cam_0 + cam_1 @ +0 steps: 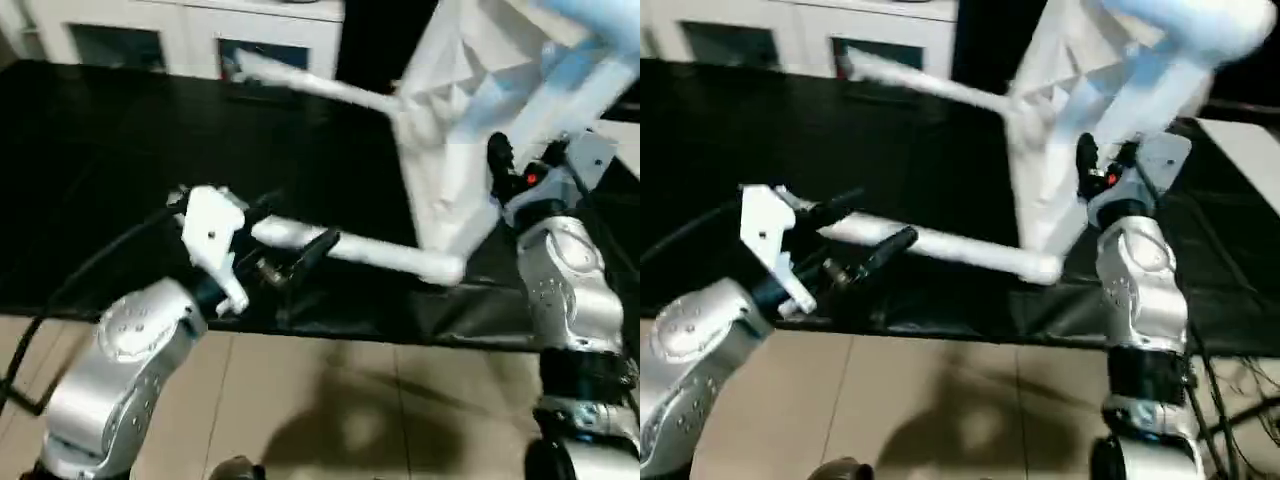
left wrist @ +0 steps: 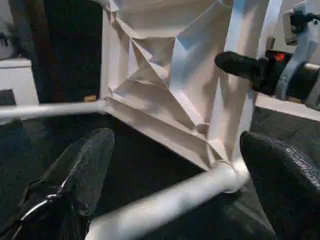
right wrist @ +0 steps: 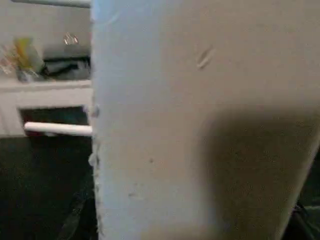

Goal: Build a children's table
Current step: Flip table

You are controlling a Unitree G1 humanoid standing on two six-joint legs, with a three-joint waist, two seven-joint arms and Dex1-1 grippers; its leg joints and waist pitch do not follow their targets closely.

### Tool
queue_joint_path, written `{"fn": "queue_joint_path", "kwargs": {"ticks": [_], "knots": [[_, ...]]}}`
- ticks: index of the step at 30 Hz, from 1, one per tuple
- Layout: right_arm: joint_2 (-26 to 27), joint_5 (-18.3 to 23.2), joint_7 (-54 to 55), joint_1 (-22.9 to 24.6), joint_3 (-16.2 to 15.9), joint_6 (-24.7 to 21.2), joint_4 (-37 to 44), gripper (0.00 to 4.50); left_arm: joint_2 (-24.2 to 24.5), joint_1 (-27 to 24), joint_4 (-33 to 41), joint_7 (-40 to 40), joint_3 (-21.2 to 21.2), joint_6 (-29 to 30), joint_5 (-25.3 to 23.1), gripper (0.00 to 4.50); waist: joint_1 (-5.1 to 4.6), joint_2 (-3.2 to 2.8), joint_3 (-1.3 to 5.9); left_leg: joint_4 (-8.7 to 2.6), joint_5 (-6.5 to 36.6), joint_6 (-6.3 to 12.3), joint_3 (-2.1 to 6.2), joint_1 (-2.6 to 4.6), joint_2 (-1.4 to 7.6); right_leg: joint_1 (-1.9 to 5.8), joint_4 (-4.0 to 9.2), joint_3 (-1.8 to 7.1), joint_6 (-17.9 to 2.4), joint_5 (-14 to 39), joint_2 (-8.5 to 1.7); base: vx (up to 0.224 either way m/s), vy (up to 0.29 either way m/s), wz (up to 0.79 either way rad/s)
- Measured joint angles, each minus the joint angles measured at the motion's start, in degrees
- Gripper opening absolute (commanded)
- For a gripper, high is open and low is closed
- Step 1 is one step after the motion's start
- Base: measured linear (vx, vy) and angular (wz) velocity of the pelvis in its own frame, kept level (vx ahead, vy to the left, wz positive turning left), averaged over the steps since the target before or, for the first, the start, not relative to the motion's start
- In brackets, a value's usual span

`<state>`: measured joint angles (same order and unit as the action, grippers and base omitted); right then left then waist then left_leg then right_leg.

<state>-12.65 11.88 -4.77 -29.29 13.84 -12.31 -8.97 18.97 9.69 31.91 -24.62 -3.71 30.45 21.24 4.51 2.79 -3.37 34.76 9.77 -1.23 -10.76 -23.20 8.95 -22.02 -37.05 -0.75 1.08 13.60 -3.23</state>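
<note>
The white tabletop (image 1: 450,110) stands on its edge at the right of the black work surface, ribbed underside facing left. One leg (image 1: 320,85) juts from a far corner toward the cabinet. A second leg (image 1: 390,255) runs from the lower corner socket (image 2: 227,175) toward my left gripper (image 1: 290,235). That gripper is open, and its black fingers (image 2: 85,165) stand wide apart on either side of this leg. My right gripper (image 1: 505,165) is shut on the tabletop's near rim, one finger (image 2: 240,65) lying on the ribbed side. A pale tube (image 1: 580,60) crosses the upper right.
The black work surface (image 1: 120,150) stretches left and back to a white glass-door cabinet (image 1: 180,35). Its front edge drops to a beige tiled floor (image 1: 350,400). A black cable (image 1: 60,290) loops beside my left forearm.
</note>
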Motion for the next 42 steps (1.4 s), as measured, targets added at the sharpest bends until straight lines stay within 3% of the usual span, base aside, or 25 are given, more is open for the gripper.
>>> {"fn": "queue_joint_path", "kwargs": {"ticks": [6, 9, 12, 16, 24, 28, 34, 42], "knots": [[0.2, -3.0, 1.7, -0.2, -3.2, -1.2, 1.6, 1.94, 1.2, 4.4, 0.0, 1.3, -0.5, 0.6, -2.8, 4.5, -1.02, 0.16, -0.06, 0.02, -0.1, 0.09, -0.01, 0.0, 0.01, 0.03, 0.0, 0.0, 0.0, 0.0, 0.01, 0.0, 0.0, 0.0], [1.1, -3.5, 2.2, -1.3, -4.3, -2.6, 1.5, 1.94, 3.4, 8.0, -0.7, 1.8, -1.7, -0.2, -6.5, 4.5, -1.4, 0.21, -0.04, 0.04, -0.1, 0.09, -0.01, 0.04, 0.01, 0.05, 0.0, 0.01, 0.0, -0.1, 0.01, 0.0, 0.0, 0.0], [1.3, -5.2, 2.7, -2.7, -5.4, -3.2, -0.2, 2.63, 5.6, 11.8, -3.6, 2.3, -2.9, -3.2, -11.8, 4.5, -1.82, 0.28, 0.01, 0.04, -0.1, 0.04, -0.01, 0.1, 0.02, 0.08, 0.0, 0.03, 0.0, -0.2, 0.02, 0.0, 0.0, 0.0], [1.7, -6.0, 3.5, -2.9, -5.9, -4.0, -3.1, 2.89, 9.5, 14.2, -8.4, 3.6, -5.9, -9.5, -20.4, 4.5, -1.79, 0.56, 0.17, 0.04, -0.1, -0.01, 0.04, 0.15, 0.04, 0.13, -0.01, -0.02, 0.0, -0.2, 0.03, 0.0, 0.0, 0.0], [2.7, -7.6, 5.0, -2.8, -6.7, -3.8, -10.7, 2.89, 12.7, 21.2, -18.1, 10.8, -8.4, -21.4, -34.8, 4.5, -1.53, 0.53, 0.13, 0.09, -0.2, -0.08, 0.02, 0.11, 0.04, 0.11, -0.02, 0.01, -0.1, -0.4, 0.02, 0.0, 0.0, 0.0], [2.7, -7.8, 5.0, -3.8, -6.6, -0.6, -15.9, 2.51, 13.8, 24.1, -22.8, 15.8, -8.6, -28.8, -40.6, 4.5, -1.44, 0.52, 0.13, 0.11, -0.2, -0.09, 0.03, 0.1, 0.05, 0.11, -0.02, -0.02, -0.1, -0.4, 0.02, 0.0, 0.0, 0.0], [2.7, -7.7, 4.8, -4.8, -6.3, 0.7, -18.3, 2.07, 14.0, 26.0, -24.9, 19.7, -9.4, -35.1, -45.0, 4.5, -1.18, 0.52, 0.14, 0.12, -0.2, -0.09, 0.04, 0.11, 0.05, 0.11, -0.05, -0.04, -0.1, -0.5, 0.02, 0.0, 0.0, 0.0], [2.4, -8.2, 3.2, -5.2, -7.6, 2.5, -19.5, 1.97, 13.1, 32.5, -34.8, 23.7, -10.4, -39.1, -50.7, 4.5, -1.25, 0.43, 0.09, 0.12, -0.2, -0.11, 0.04, 0.09, 0.06, 0.06, -0.06, -0.03, -0.2, -0.6, 0.02, 0.0, 0.0, 0.0]]}}
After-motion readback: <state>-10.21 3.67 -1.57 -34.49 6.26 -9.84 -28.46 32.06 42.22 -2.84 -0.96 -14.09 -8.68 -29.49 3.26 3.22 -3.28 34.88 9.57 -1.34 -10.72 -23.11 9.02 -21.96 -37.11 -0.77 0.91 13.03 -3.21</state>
